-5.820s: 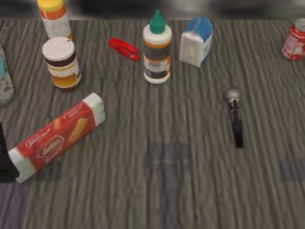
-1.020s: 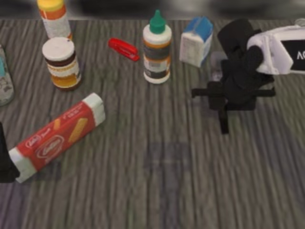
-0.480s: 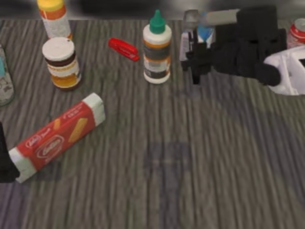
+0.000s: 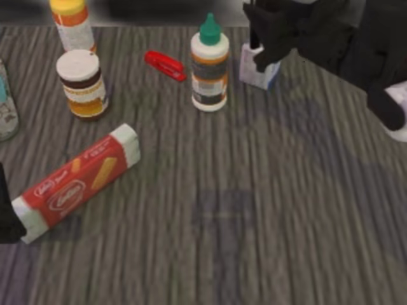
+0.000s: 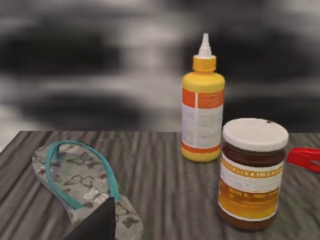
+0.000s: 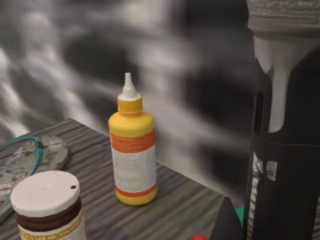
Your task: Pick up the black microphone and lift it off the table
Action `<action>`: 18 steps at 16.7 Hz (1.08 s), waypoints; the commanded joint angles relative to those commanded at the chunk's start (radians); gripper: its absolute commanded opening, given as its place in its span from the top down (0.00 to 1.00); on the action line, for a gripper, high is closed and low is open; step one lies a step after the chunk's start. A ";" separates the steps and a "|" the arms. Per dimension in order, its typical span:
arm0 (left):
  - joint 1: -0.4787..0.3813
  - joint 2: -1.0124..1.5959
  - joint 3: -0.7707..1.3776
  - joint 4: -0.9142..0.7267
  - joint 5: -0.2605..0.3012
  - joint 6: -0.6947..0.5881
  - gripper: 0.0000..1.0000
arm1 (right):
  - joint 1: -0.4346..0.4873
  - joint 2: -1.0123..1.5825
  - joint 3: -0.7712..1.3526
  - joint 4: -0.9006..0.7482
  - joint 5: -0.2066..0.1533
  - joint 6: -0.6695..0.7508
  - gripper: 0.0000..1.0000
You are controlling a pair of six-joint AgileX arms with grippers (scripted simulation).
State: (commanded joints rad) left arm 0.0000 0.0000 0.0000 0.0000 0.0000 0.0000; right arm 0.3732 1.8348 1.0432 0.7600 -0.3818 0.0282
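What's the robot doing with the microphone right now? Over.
Right gripper shut on black microphone, high above table. Left arm parked at the table's left edge. Nothing in the way.

No readable text anywhere. Red biscuit pack [image 4: 76, 183] has a white oval logo and script, too blurred to make out. Brown jar [image 5: 252, 172] carries an orange-and-white label with a dotted line of print, illegible. Yellow bottle [image 6: 132, 150] has an orange-banded white label, print only a grey smear. Green-capped bottle [image 4: 209, 63] likewise: orange band, dark block, nothing legible. The black microphone [image 6: 285, 135], in my right wrist view, shows small white marks low on the handle, unreadable. No numbers or signs on the table [image 4: 254, 222].
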 joint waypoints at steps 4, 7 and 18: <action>0.000 0.000 0.000 0.000 0.000 0.000 0.00 | -0.001 -0.017 -0.010 0.031 -0.011 -0.011 1.00; 0.000 0.000 0.000 0.000 0.000 0.000 0.00 | 0.007 -0.017 -0.007 0.028 -0.007 -0.009 1.00; 0.000 0.000 0.000 0.000 0.000 0.000 0.00 | 0.253 -0.312 -0.223 -0.004 0.226 0.008 1.00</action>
State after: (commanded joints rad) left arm 0.0000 0.0000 0.0000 0.0000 0.0000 0.0000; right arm 0.6264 1.5226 0.8202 0.7562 -0.1553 0.0362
